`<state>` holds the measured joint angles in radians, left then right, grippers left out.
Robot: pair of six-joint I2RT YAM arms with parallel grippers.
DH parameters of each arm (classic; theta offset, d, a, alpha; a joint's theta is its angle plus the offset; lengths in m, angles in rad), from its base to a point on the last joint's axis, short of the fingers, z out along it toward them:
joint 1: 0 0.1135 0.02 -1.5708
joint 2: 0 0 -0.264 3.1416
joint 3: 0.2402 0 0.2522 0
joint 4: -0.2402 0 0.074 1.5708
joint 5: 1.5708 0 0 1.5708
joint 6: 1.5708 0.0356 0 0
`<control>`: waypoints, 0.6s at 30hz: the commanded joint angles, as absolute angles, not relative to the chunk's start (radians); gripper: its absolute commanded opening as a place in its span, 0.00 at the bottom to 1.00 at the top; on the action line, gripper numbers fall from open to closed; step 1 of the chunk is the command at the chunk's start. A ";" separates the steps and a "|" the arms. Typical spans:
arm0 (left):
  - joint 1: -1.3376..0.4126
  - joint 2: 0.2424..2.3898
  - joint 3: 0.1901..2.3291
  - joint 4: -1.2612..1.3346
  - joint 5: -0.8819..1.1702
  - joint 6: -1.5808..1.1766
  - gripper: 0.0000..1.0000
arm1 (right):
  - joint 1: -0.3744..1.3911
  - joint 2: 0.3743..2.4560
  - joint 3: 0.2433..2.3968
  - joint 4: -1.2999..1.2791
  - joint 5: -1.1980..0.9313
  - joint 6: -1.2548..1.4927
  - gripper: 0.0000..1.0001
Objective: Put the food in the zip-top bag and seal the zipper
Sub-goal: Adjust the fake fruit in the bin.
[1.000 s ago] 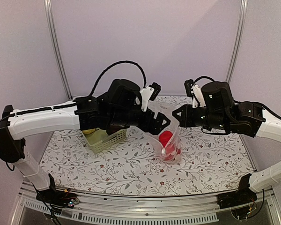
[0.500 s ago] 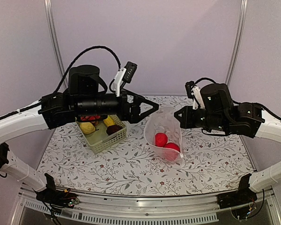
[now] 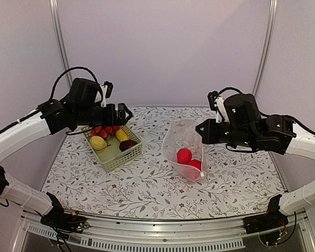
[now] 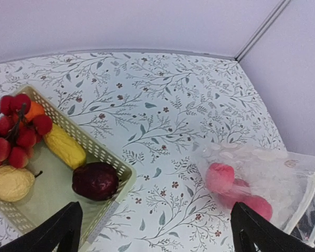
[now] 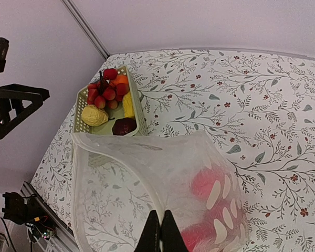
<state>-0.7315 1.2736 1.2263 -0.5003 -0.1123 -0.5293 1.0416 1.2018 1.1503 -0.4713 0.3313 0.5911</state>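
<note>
Zip-top bag hangs pinched in the right gripper; left gripper, spread wide, hovers above the basket.

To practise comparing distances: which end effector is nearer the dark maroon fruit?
Left. The left end effector hangs open just above the basket holding the maroon fruit; the right end effector is across the table, shut on the zip-top bag rim.
</note>
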 commanded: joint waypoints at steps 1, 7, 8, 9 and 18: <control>-0.667 1.332 1.205 -0.641 -0.218 -0.587 0.99 | 1.049 1.219 1.157 -0.473 0.344 0.601 0.00; -0.580 1.402 1.117 -0.529 -0.114 -0.697 0.99 | 1.049 1.219 1.158 -0.472 0.345 0.598 0.00; -0.560 1.412 1.102 -0.516 -0.116 -0.724 0.99 | 1.048 1.217 1.157 -0.472 0.345 0.598 0.00; -0.547 1.418 1.091 -0.509 -0.128 -0.747 0.98 | 1.049 1.215 1.155 -0.471 0.346 0.598 0.00; -0.484 1.522 1.114 -0.550 -0.368 -0.747 0.98 | 1.048 1.200 1.143 -0.468 0.350 0.599 0.00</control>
<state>-0.5133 1.4689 1.0851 -0.5377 -0.2474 -0.7460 1.0416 1.2148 1.1503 -0.4713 0.3313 0.5911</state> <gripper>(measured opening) 0.982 0.007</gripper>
